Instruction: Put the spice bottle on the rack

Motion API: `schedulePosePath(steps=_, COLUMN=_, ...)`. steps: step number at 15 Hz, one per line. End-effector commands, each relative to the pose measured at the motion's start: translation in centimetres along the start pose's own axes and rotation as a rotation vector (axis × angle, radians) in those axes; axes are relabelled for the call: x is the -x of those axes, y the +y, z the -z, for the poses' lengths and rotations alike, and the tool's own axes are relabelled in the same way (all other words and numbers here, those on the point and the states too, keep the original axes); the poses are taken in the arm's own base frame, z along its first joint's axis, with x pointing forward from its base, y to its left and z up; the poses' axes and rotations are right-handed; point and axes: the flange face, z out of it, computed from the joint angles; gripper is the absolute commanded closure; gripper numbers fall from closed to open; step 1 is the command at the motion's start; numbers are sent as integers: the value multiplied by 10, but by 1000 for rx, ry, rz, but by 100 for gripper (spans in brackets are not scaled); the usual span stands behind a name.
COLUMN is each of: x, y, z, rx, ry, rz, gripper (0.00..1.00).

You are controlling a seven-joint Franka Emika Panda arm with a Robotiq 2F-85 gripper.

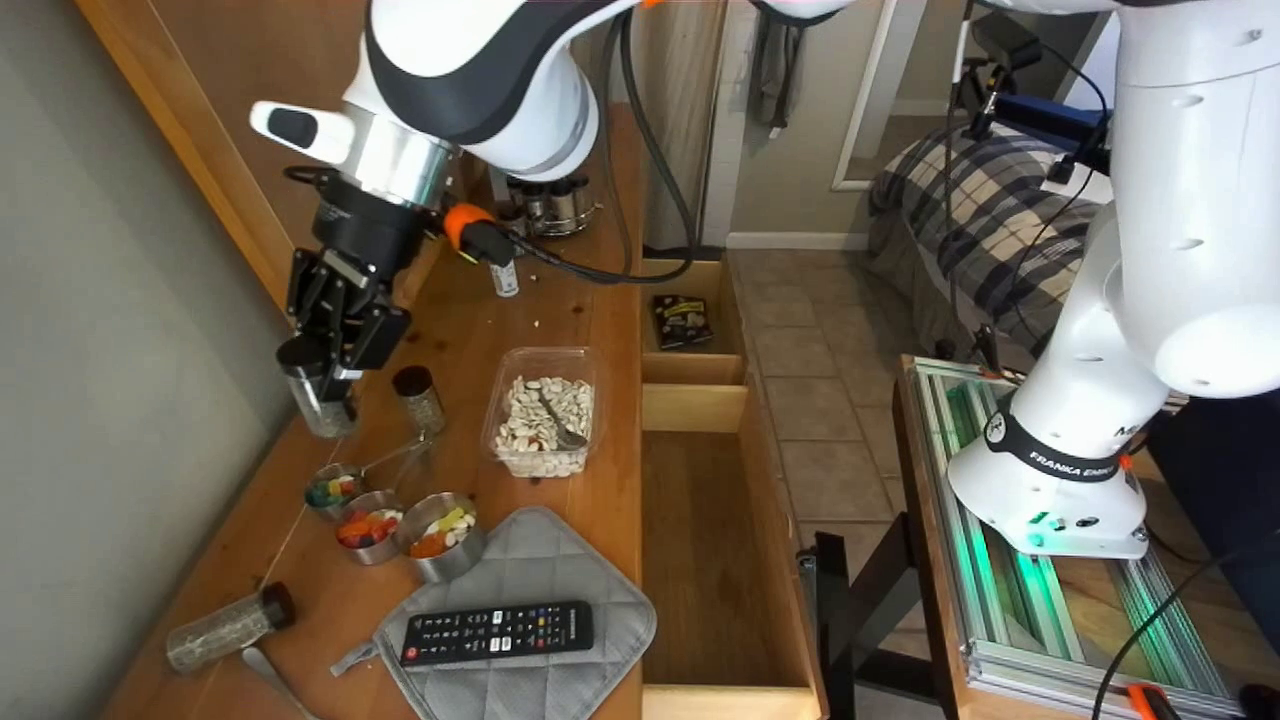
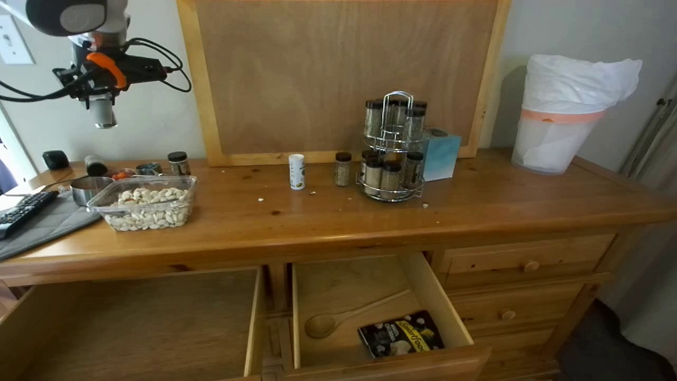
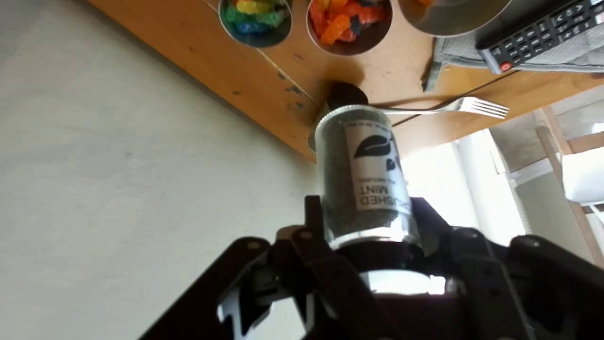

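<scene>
The spice bottle (image 3: 365, 165) is a clear jar of dried herb with a white label reading MINT and a dark cap. My gripper (image 3: 368, 208) is shut on it near its cap end. In an exterior view the gripper (image 1: 335, 365) holds the bottle (image 1: 318, 400) above the wooden top, near the wall. In an exterior view the gripper (image 2: 100, 95) and the bottle (image 2: 102, 112) hang at upper left, bottom end down. The rack (image 2: 389, 199) is a two-tier wire stand with dark-capped jars on both tiers, far from the gripper. It is partly hidden in an exterior view (image 1: 568, 230).
A tub of white seeds (image 1: 545, 400), metal cups (image 1: 445, 560) and a standing jar (image 1: 420, 400) lie below the gripper. A jar lies on its side (image 1: 220, 635). A white shaker (image 2: 296, 172) and a jar (image 2: 342, 170) stand left of the rack, a tissue box (image 2: 443, 156) beside it. Drawers are open.
</scene>
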Motion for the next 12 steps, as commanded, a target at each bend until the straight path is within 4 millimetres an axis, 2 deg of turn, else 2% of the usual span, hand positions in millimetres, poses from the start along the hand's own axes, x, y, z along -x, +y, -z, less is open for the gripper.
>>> schedulePosePath(steps=1, x=28, y=-31, z=47, rx=86, ry=-42, rz=-158, gripper=77)
schedulePosePath(steps=5, x=51, y=-64, z=82, rx=144, ry=-67, rz=-284, gripper=77)
schedulePosePath(steps=9, x=86, y=-96, z=125, rx=276, ry=-98, rz=-438, gripper=77)
schedulePosePath(steps=12, x=113, y=-109, z=157, rx=394, ry=-112, rz=-523, gripper=77)
